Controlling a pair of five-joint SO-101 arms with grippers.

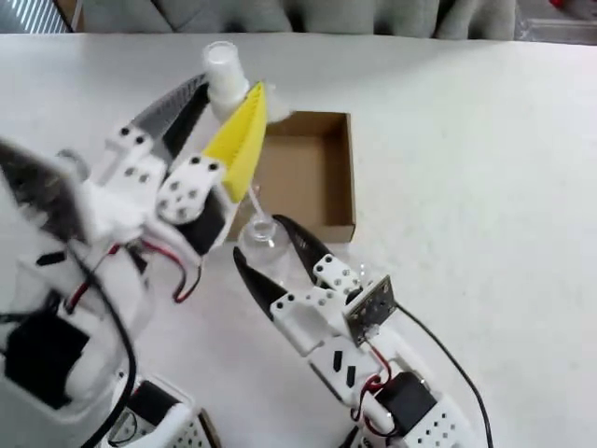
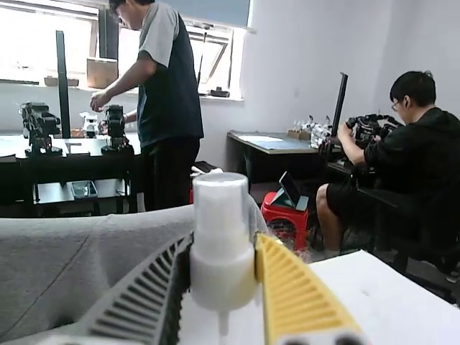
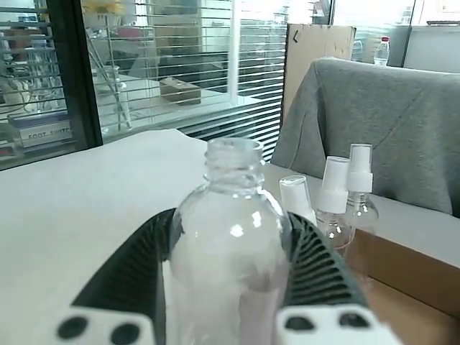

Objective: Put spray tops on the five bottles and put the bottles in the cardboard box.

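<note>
My left gripper (image 1: 227,86) is shut on a white spray top (image 1: 224,67), which sits between its grey and yellow fingers (image 2: 295,295) in the left wrist view (image 2: 221,244). The top's thin tube (image 1: 254,201) hangs down toward a clear bottle (image 1: 257,235). That bottle (image 3: 230,244) is uncapped and upright, and my right gripper (image 1: 259,239) is shut on it, with a black finger on each side. The bottle stands just in front of the near wall of the cardboard box (image 1: 322,173).
Two bottles with spray tops (image 3: 334,205) (image 3: 359,190) and another white top (image 3: 295,195) stand beyond the held bottle, by the cardboard box (image 3: 410,273); I cannot tell if they are inside it. A grey cover (image 3: 388,115) lies past the table's far edge.
</note>
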